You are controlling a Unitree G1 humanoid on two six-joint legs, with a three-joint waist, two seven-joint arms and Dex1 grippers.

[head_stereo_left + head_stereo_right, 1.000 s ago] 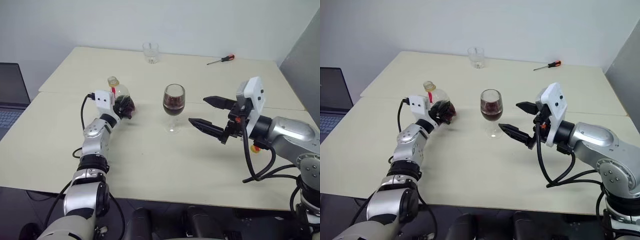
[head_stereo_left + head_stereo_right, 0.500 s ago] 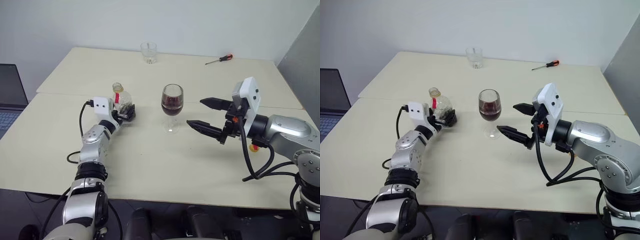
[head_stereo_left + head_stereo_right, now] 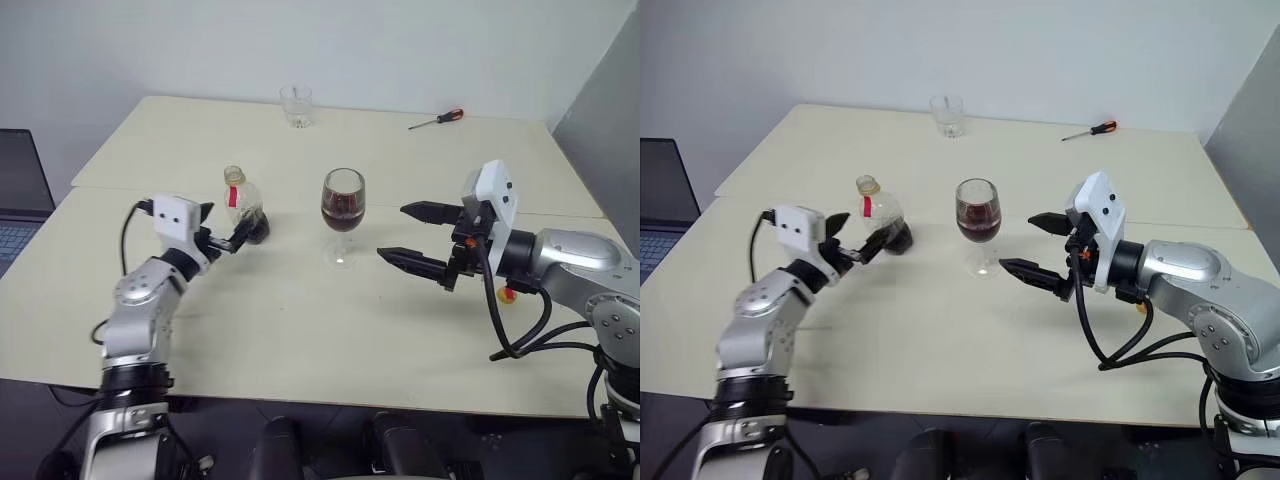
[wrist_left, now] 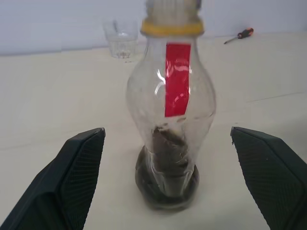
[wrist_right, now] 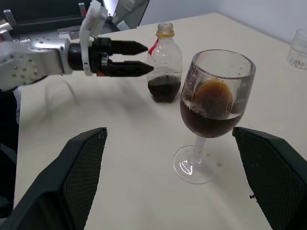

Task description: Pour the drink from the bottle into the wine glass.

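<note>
Centrally, the wine glass (image 3: pixel 343 214) is standing on the beige table (image 3: pixel 300 330) (pale wall behind), bottle (image 3: pixel 243 205) beside it; left gripper (image 3: pixel 222 230) and right gripper (image 3: pixel 412 238) are gaping wide, empty.

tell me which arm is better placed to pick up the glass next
Probably the right. Its open gripper sits level beside the wine glass, fingers pointing at it. The left gripper, also open, faces the bottle standing on the table, farther from the glass.
</note>
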